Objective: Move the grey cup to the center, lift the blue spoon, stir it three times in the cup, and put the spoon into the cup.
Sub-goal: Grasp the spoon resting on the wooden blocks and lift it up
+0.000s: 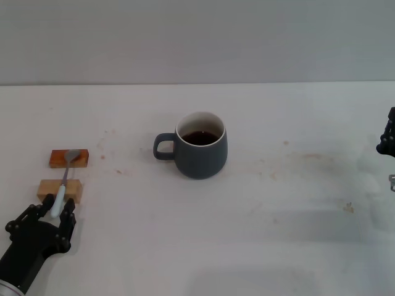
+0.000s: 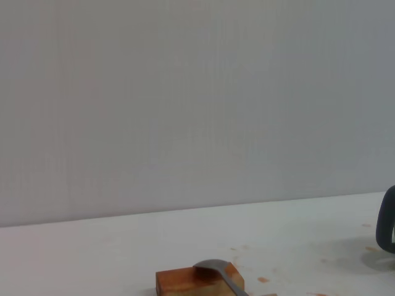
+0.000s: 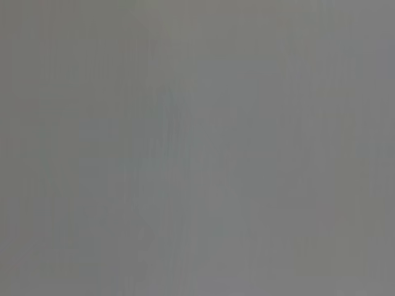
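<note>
Blue spoon [image 1: 64, 180], light, slim & prob. slick, bridges two wooden blocks [image 1: 68, 158] at table's left w/ left gripper [image 1: 55, 213] spread open around handle tip—best pinch there; grey cup [image 1: 202, 152] centred, right gripper [image 1: 387, 140] state unclear.

Left gripper [image 1: 54, 214]: matte black throughout, built of short jointed links with small pivot pins showing as dull dots along each finger [image 1: 66, 223]. The fingers run back into a thick black cylindrical wrist, ending in a pale grey band at the arm's lower end, on the side of the spoon [image 1: 64, 182] away from the cup.

Right gripper [image 1: 387, 143]: only a sliver shows, black and angular, with a small light metal piece just below it.
</note>
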You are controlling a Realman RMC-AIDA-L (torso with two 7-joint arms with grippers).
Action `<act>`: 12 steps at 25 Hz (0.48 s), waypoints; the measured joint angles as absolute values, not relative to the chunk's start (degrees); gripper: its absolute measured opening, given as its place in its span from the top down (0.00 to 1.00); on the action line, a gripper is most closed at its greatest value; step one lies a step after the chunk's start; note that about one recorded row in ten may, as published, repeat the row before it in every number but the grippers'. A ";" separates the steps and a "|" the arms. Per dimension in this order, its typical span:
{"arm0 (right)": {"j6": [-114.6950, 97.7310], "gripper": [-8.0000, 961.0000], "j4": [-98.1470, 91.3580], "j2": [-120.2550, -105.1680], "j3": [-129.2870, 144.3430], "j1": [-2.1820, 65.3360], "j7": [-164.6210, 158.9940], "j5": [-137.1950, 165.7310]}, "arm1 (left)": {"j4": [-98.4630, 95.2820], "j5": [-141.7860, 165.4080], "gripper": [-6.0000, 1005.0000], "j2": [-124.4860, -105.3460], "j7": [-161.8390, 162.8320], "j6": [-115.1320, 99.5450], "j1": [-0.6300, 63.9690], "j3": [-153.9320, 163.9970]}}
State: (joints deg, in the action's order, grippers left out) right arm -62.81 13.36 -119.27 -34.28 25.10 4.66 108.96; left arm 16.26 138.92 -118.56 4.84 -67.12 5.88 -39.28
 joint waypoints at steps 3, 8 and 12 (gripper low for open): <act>-62.84 0.99 13.36 -119.27 -34.23 25.06 4.66 109.01 | 16.26 138.95 0.70 -118.56 4.88 -67.40 5.73 -39.19; -62.93 0.99 13.36 -119.26 -34.15 24.90 4.66 109.08 | 16.20 139.02 0.73 -118.53 4.33 -70.20 4.99 -38.96; -63.03 0.99 13.36 -119.27 -34.11 24.64 4.66 109.07 | 15.90 138.88 0.77 -118.58 4.26 -70.96 4.74 -38.94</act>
State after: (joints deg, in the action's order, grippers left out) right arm -63.03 13.36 -119.27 -34.10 24.64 4.66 109.07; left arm 15.90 138.88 -118.58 4.26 -70.96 4.74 -38.94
